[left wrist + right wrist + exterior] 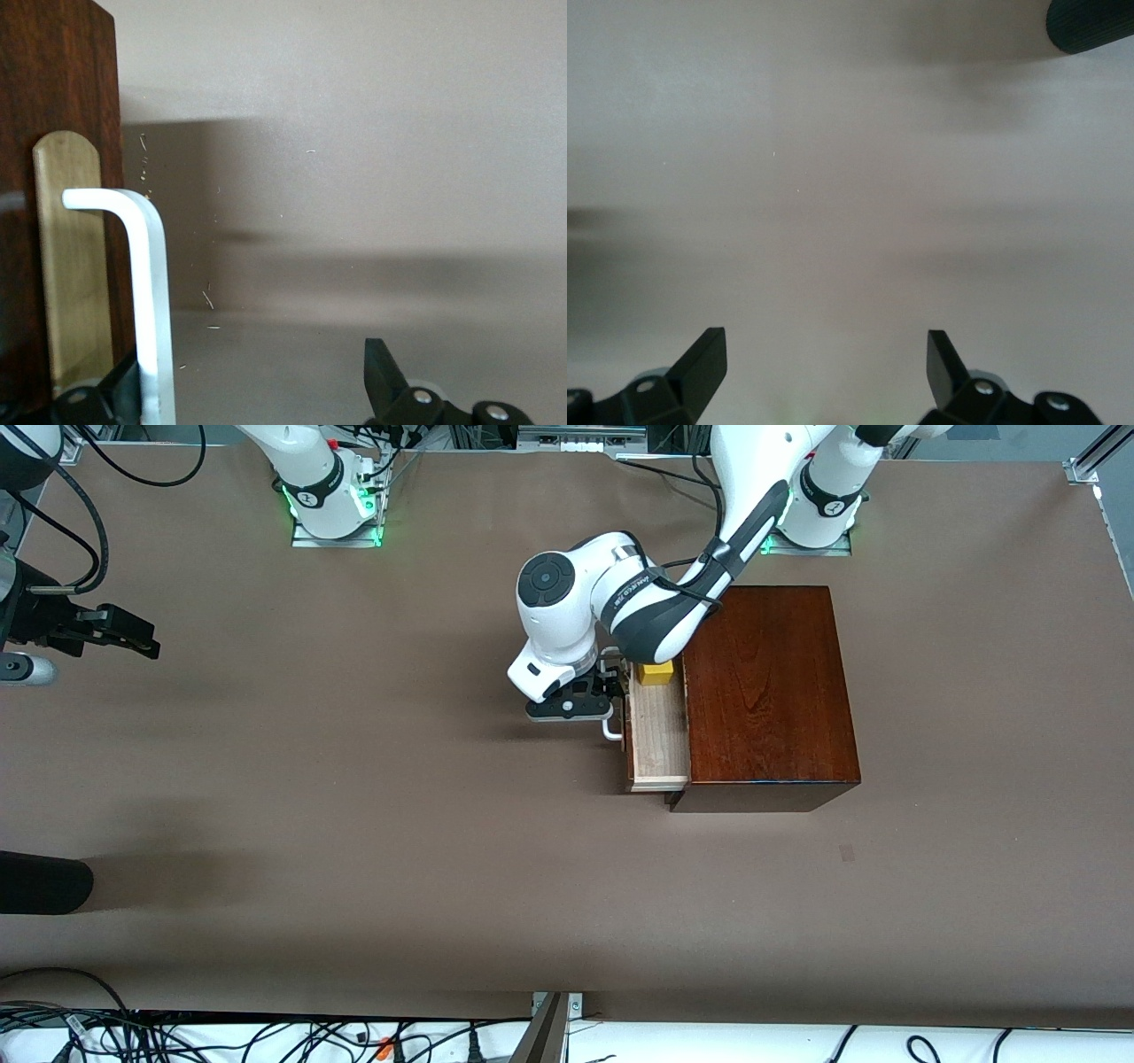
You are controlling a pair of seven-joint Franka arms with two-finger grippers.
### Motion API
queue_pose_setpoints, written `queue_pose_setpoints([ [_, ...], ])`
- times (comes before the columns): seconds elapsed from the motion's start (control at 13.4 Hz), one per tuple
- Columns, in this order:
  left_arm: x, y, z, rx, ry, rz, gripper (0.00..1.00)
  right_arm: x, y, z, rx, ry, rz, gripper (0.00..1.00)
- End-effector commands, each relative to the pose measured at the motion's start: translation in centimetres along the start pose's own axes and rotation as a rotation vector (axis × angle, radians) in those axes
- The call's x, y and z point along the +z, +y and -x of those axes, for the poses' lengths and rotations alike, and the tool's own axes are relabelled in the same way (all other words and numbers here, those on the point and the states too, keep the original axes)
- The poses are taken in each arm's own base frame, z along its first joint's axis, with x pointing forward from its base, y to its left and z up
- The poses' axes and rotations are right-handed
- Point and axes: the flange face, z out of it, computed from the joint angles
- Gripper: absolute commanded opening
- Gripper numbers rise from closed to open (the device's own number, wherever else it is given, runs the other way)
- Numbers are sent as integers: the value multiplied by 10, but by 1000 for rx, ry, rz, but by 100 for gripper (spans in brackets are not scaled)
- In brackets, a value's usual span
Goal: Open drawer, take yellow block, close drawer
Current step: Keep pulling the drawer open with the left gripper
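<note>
Nearest the front camera, bare brown table (443,921); farther up, dark box (766,691) with drawer (660,735) pulled partly out toward the right arm's end. Seen only from the front: yellow block (656,673) inside the drawer, at its end farthest from the camera, half hidden under the left arm's wrist. Seen only from the left wrist: white handle (146,292) close up, one black finger (120,390) touching it, the other finger well apart over bare table. Left gripper (595,689) spread wide, just in front of the drawer front, clasping nothing. Block just beside that gripper, apart from it. Right gripper (824,363) spread wide too, empty, waiting over bare table near the right arm's end.
</note>
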Motion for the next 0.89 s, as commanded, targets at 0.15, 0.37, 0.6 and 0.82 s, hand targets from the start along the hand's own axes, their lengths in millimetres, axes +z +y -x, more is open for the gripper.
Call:
queue_pose_setpoints([
  [0.15, 0, 35, 2, -5, -17, 105, 100, -7, 2, 6, -9, 9, 13, 100],
  [0.37, 7, 42, 13, 29, -12, 86, 100, -7, 2, 6, -9, 9, 13, 100],
  [0.6, 7, 41, 12, 28, -13, 86, 100, -7, 3, 6, -7, 9, 13, 100],
  [0.82, 1, 33, 5, 27, -11, 69, 100, -7, 3, 6, -7, 9, 13, 100],
])
